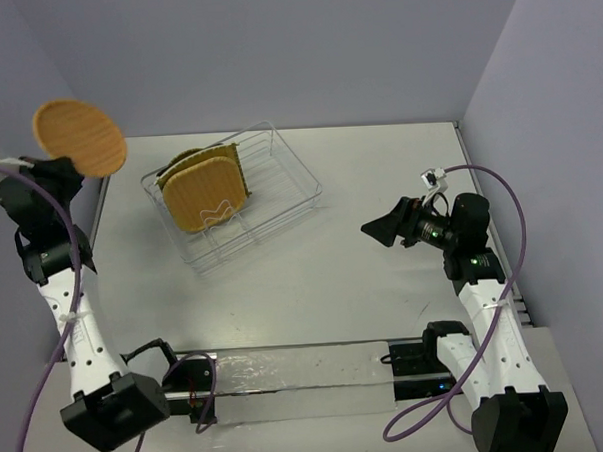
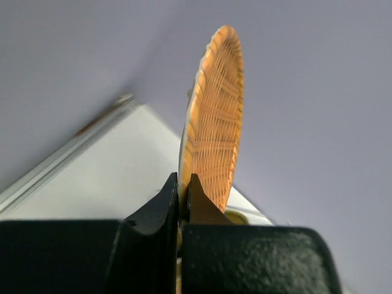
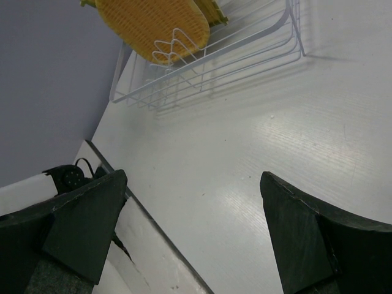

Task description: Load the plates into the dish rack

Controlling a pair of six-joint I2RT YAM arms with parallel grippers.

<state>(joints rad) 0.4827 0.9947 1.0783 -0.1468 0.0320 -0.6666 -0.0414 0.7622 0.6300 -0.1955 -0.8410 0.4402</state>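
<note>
Our left fingers (image 2: 160,205) pinch the rim of a round orange plate (image 2: 214,122) rising above them. Our right fingers (image 3: 82,223) stand spread, the dish rack (image 3: 202,58) beyond them.

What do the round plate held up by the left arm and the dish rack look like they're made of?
Round plate: probably woven fibre, or a moulded imitation, in matte orange; crossing ribbed strands show across its face. Dish rack: thin metal wire, likely white-coated, with a slight sheen; the table shows through between its open bars.
</note>
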